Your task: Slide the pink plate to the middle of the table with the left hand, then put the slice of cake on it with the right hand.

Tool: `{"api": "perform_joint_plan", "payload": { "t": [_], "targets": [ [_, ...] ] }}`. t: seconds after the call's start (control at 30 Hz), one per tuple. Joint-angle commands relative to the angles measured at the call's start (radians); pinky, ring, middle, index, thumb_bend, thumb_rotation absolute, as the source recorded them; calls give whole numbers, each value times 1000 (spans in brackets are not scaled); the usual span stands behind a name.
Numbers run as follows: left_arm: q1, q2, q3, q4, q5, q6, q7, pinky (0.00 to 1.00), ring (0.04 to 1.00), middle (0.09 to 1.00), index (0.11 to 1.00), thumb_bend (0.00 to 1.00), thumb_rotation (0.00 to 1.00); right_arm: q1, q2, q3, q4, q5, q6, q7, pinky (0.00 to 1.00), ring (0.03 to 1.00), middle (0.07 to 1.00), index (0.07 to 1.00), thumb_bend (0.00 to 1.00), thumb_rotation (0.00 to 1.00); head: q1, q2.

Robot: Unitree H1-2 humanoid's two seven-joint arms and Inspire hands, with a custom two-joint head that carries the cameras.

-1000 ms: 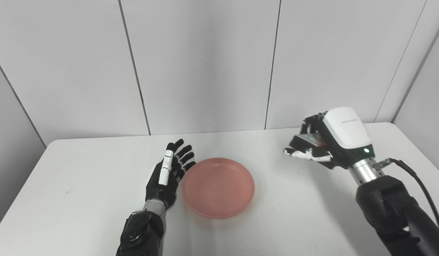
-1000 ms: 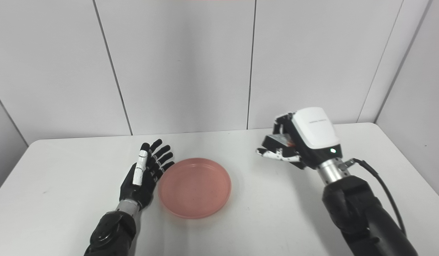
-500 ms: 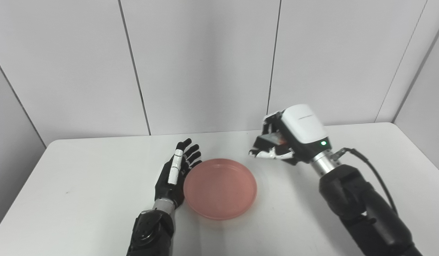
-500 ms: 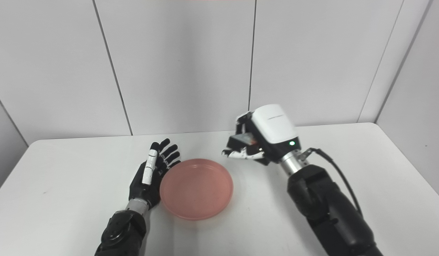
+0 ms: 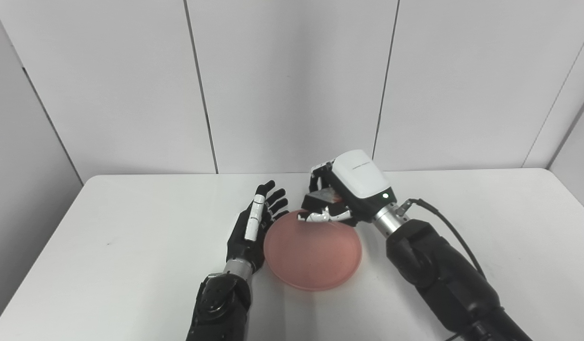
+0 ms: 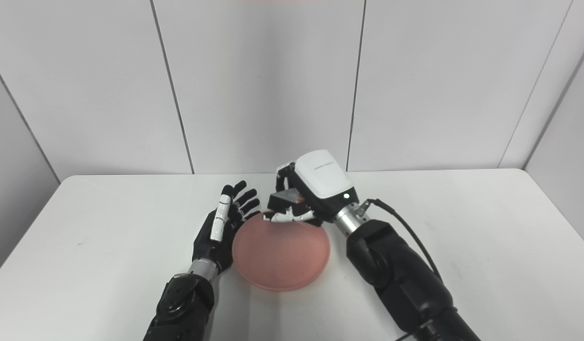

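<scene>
Hovering over the pink plate [image 5: 315,255], right hand [image 5: 341,196] gripping cake slice [image 5: 326,195]; left hand [image 5: 255,229] flat, fingers spread.

The pink plate [image 5: 313,253] lies at frame centre, hemmed by the open left robot hand [image 5: 254,229] just beside its left rim and the right robot hand [image 5: 341,199], closed on the cake slice [image 5: 326,195], over its upper edge. Its bowl lies bare below them. The tabletop [image 5: 131,227] spreads bare at far left and far right of the frame.
</scene>
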Motion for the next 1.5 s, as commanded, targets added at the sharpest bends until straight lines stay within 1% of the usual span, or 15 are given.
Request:
{"api": "perform_joint_plan", "payload": {
  "t": [0.0,0.1,0.23,0.4,0.5,0.57,0.63,0.73,0.87,0.9,0.93,1.03,1.1,1.23,1.47],
  "targets": [
    [34,-14,-5,24,11,28,23,797,857,860,877,707,847,-61,14,1,-13,6,-27,-23,135,193,263,339,493,497,2,4],
    [39,-16,-6,14,10,34,27,795,859,859,879,715,845,-59,20,15,0,3,-35,-27,172,230,301,388,475,509,3,6],
    [45,-11,-10,12,11,29,27,796,861,861,881,718,848,-44,29,34,46,3,-60,-51,173,228,291,373,472,529,-4,12],
    [47,-3,-13,21,12,24,21,779,854,858,877,726,861,-34,43,57,88,-15,-57,-80,145,200,270,355,498,481,-10,11],
    [44,1,-19,37,15,10,13,750,834,838,856,708,870,-36,54,71,110,-24,-51,-88,133,187,259,313,561,421,-13,9],
    [42,2,-19,42,12,6,10,746,829,832,849,705,869,-38,60,75,127,-19,-63,-102,133,187,260,308,574,415,-15,8],
    [41,4,-18,44,12,1,5,760,835,841,850,701,867,-39,60,82,137,-26,-66,-111,176,237,305,344,597,519,-18,8],
    [41,9,-17,44,14,-3,1,764,841,849,843,710,870,-36,54,99,131,-52,-50,-110,252,315,372,404,635,581,-22,9],
    [49,12,-15,22,14,10,4,740,834,846,846,706,863,-20,41,106,116,-45,-39,-57,389,458,509,546,695,692,-26,13],
    [51,12,-14,17,12,14,3,742,842,846,860,697,859,-15,36,105,110,-36,-34,-31,473,543,580,604,716,739,-26,13],
    [53,11,-13,11,9,22,2,742,843,846,861,696,858,-9,32,104,104,-27,-34,-11,487,555,591,612,719,745,-28,15],
    [56,11,-14,3,10,33,4,761,849,843,881,685,858,3,26,100,88,-19,-25,27,639,694,702,683,761,809,-30,16],
    [57,13,-15,1,10,39,2,779,856,846,887,678,862,13,22,97,77,-21,-19,38,700,749,748,715,766,824,-33,17],
    [56,14,-14,7,9,36,1,771,852,839,886,678,852,25,16,95,72,-45,-14,21,755,795,799,762,752,891,-35,14],
    [58,15,-12,7,7,31,-3,738,843,850,880,673,853,37,17,76,58,-32,-19,18,772,811,817,787,760,974,-38,14]
  ]
}}
